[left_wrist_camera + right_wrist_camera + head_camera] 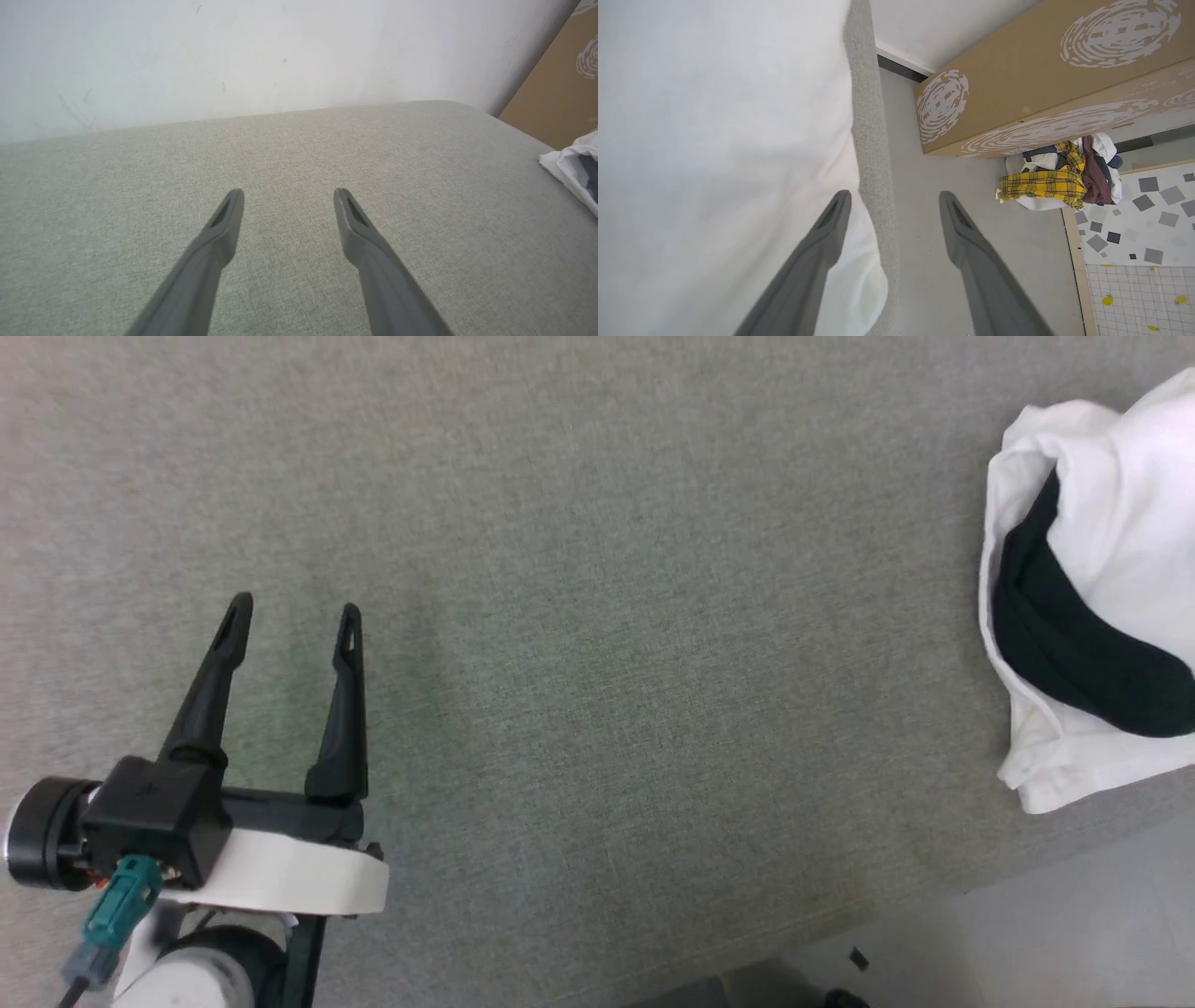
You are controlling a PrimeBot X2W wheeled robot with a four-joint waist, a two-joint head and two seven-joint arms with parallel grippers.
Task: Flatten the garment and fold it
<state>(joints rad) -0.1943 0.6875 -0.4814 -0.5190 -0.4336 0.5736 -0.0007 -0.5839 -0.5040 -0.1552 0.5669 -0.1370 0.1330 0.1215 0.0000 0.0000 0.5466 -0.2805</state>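
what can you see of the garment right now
The garment is soft white cloth with a black part showing, bunched in a loose heap, neither flat nor folded. It lies near the right edge of the grey fabric surface. In the right wrist view the open right gripper stands at its edge, one finger over the white cloth; contact is unclear.

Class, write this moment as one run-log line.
garment: bunched at right of grey surface | left pincer: open, over bare surface | right pincer: open, by garment
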